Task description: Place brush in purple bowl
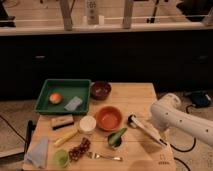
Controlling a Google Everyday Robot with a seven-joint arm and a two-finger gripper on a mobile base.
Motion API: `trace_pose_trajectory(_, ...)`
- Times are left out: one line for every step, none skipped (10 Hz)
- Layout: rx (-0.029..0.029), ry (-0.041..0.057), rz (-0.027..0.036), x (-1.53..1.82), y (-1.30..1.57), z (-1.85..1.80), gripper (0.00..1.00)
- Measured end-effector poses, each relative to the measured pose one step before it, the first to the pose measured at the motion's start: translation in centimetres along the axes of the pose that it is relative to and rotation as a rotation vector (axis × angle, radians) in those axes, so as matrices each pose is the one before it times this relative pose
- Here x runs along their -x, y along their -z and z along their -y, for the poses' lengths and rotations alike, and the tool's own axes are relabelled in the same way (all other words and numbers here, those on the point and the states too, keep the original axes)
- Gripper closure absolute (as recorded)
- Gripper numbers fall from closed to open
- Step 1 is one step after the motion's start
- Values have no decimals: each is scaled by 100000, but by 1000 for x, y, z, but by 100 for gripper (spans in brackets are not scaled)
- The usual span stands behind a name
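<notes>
Fig. 1 | brush (142, 127) slants near the right edge of the bench (140, 97), head toward the orange bowl (108, 118) | hand (159, 139) at its handle end, toward the front right corner; you cannot tell its grip | probably light, stiff, slim: take it mid-handle | purple bowl (100, 90) at the back edge beside the green tray (64, 84); your path skirts the orange bowl.

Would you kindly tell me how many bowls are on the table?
2: the purple bowl beside the green tray, and the orange bowl nearer the camera. None seems hidden. The gripper is at the brush handle, right side.
</notes>
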Motion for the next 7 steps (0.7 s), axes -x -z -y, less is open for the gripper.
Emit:
trace_pose_trajectory(392,-5801,907,110,14,139,20)
trace_pose_trajectory(152,-3850,1117,165,-258,0,20)
trace_pose_trajectory(301,-3006,1572,375,-311,-99,20)
trace_pose_trajectory(-583,-2421,1731,454,-440,60,20)
trace_pose_trajectory(-405,-1213,1558,488,-393,-13,20)
trace_pose_trajectory(-566,-839,1394,552,-375,72,23)
trace_pose_trajectory(-393,-1048,933,481,-307,13,33)
